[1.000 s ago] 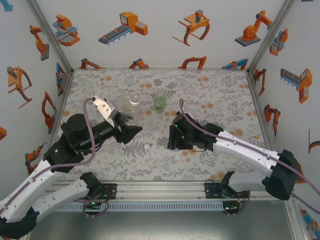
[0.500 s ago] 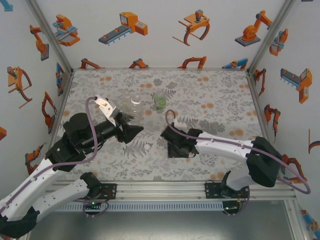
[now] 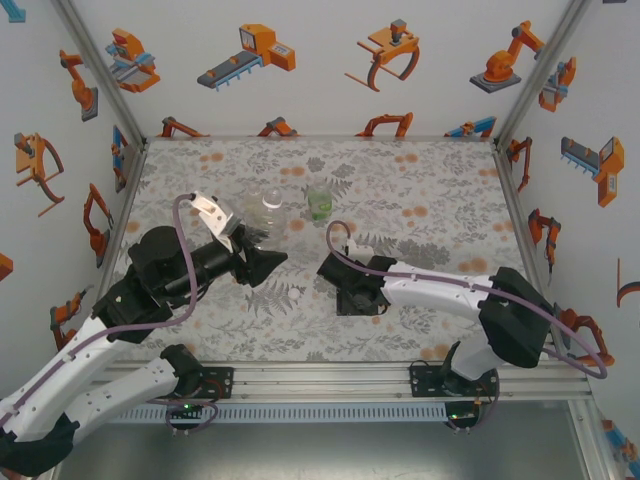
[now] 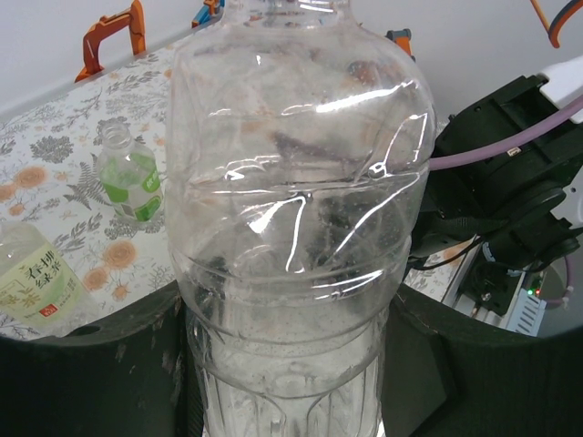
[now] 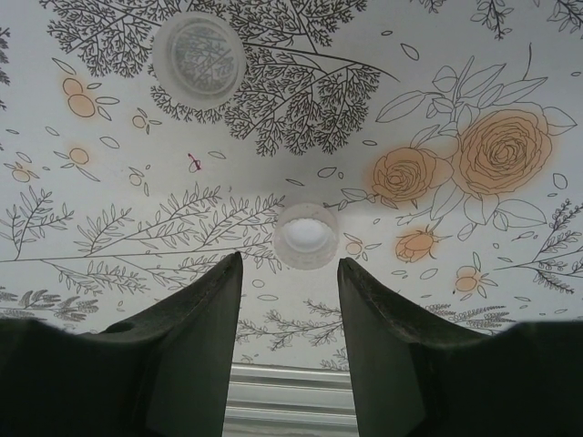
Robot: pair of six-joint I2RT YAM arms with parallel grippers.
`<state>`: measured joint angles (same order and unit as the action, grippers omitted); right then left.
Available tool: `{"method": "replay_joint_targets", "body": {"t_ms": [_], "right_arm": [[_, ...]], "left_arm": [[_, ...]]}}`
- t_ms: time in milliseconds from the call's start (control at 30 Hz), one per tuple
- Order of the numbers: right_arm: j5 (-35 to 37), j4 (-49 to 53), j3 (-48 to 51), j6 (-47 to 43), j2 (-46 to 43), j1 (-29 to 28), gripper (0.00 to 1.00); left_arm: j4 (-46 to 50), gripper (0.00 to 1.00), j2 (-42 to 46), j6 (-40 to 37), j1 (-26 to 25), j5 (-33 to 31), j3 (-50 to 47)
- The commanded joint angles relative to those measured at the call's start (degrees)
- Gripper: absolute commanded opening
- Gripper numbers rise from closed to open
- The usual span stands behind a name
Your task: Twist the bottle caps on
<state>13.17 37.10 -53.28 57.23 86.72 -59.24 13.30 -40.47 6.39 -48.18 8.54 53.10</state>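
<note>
Left end effector (image 4: 287, 364) clamped on colourless bottle (image 4: 291, 182), held upright. Right end effector (image 5: 290, 264) low over surface (image 5: 455, 73), fingers apart, bottle cap (image 5: 306, 235) just ahead of the tips, probably top side up (glare). Second bottle cap (image 5: 199, 55) farther off. Green bottle (image 4: 127, 182) stands uncapped on the surface behind

On the floral table (image 3: 420, 200) a green bottle (image 3: 319, 204) stands toward the far side, a pale bottle (image 3: 267, 210) just left of it; the left gripper (image 3: 258, 258) reaches rightward near the pale bottle, a colourless bottle (image 3: 250, 236) held at its jaws; the right gripper (image 3: 356, 288) points down at the table, right of the left gripper, apart from the bottles.
</note>
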Motion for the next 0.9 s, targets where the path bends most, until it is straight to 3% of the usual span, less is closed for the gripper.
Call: {"method": "replay_joint_targets", "body": {"t_ms": [0, 867], "right_arm": [[1.00, 1.47, -1.26, 0.77, 0.68, -0.35, 0.46], [-0.40, 0.06, -1.49, -0.19, 3.17, -0.35, 0.43]], "left_arm": [[-1.69, 0.00, 0.42, 0.82, 0.37, -0.62, -0.46], [-2.08, 0.00, 0.70, 0.73, 0.37, -1.40, -0.98]]}}
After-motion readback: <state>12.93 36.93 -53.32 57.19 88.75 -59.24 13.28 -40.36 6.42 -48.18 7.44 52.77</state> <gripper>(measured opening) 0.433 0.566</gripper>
